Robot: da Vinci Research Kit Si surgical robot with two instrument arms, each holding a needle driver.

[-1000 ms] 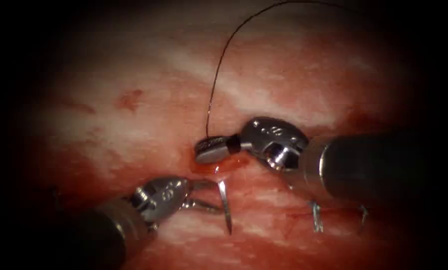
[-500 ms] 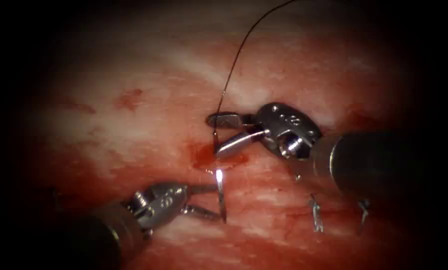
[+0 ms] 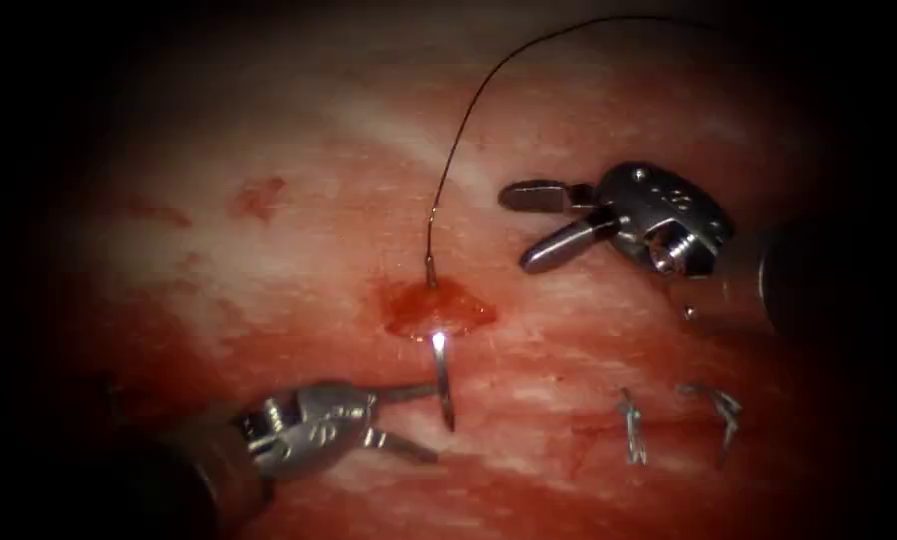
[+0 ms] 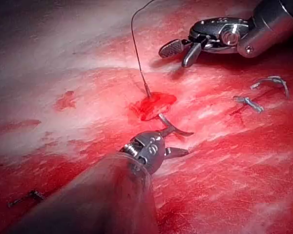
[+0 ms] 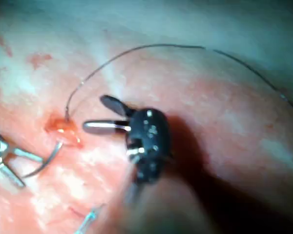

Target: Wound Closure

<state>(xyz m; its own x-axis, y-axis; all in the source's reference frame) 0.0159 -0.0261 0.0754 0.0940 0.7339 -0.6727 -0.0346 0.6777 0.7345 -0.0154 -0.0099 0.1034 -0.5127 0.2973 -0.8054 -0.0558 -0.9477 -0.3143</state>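
Observation:
The curved needle (image 3: 444, 385) is in the tissue (image 3: 268, 260). Its tail stands out of a small pool of red fluid (image 3: 438, 308), and its pointed half sticks out just below the pool. The dark thread (image 3: 468, 110) rises from the tail in a long arc. My left tool (image 3: 434, 424) comes in from the lower left with its jaws apart; the upper jaw touches the needle's exposed half without gripping it. My right tool (image 3: 514, 228) hangs open and holds nothing, up and to the right of the pool. In the left wrist view the needle (image 4: 178, 130) lies across the left tool (image 4: 181, 142).
Two finished stitches with short cut ends (image 3: 630, 438) (image 3: 723, 408) sit to the right of the needle, also seen as stitches (image 4: 249, 102) in the left wrist view. The right tool's shaft (image 3: 828, 280) reaches in from the right edge, above them.
The right tool, shut on the needle's tail a second ago, opened, let go and drew back up and to the right. The needle stays in the tissue; the left tool barely moved.

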